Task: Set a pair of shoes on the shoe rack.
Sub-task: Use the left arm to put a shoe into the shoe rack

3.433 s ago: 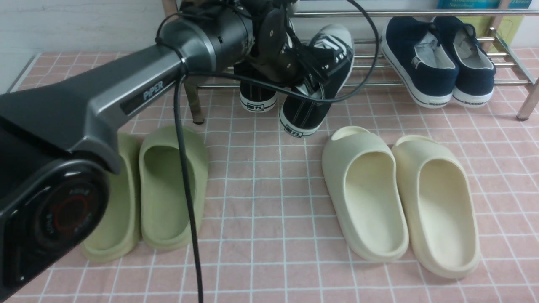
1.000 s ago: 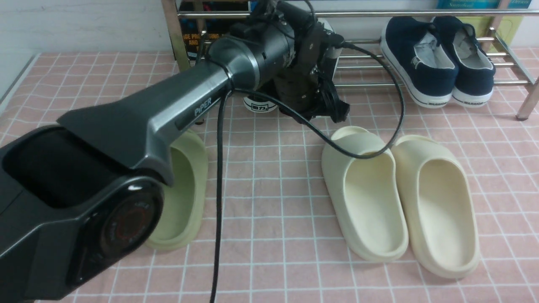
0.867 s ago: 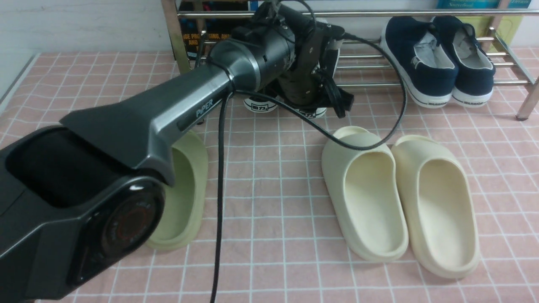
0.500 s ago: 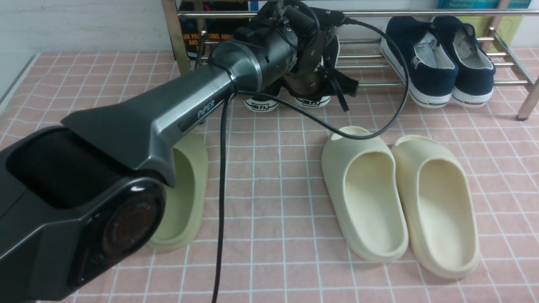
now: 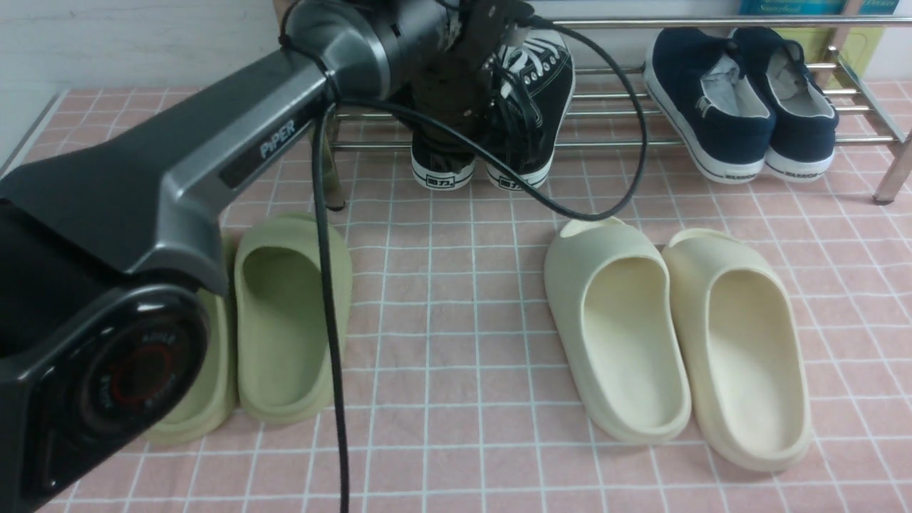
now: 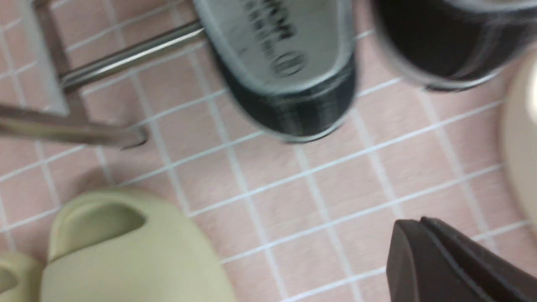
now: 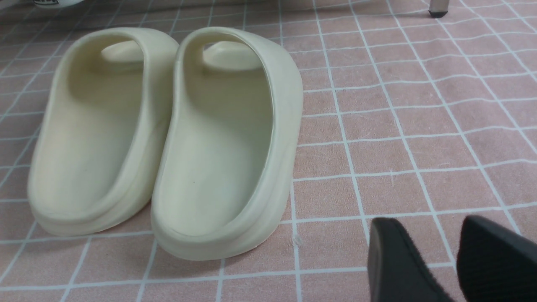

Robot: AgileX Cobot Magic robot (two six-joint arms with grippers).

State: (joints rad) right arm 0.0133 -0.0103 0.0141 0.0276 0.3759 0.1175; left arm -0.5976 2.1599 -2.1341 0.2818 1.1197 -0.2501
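Black canvas sneakers [image 5: 552, 107] with white laces and soles are sitting side by side on the shoe rack [image 5: 712, 23], toward its left end, toes pointing far and heels hanging out past its near bar. Whether the heels are touching the desk [image 5: 463, 356] we cannot tell. Our left arm [image 5: 214, 149] is reaching from the near left, its wrist hanging just above the pair and covering most of the left sneaker. The left jaws are hiding behind that wrist in the front view, and the blurred left wrist view is giving us only a dark piece of finger [image 6: 444, 260] near the heels, but the jaws are shut. Nothing is showing against that finger. A black cable [image 5: 324, 285] is trailing from the arm across the near left of the desk. Navy slip-ons [image 5: 741, 100] are resting on the same tier, well apart to the right. Olive-green slides [image 5: 292, 313] are lying on the desk near left, one half hidden by the arm, and cream slides [image 5: 677, 335] are lying near right. Our right jaws are hovering low over the desk near the cream slides, their two fingers [image 7: 398, 260] standing a little apart and gripping nothing.
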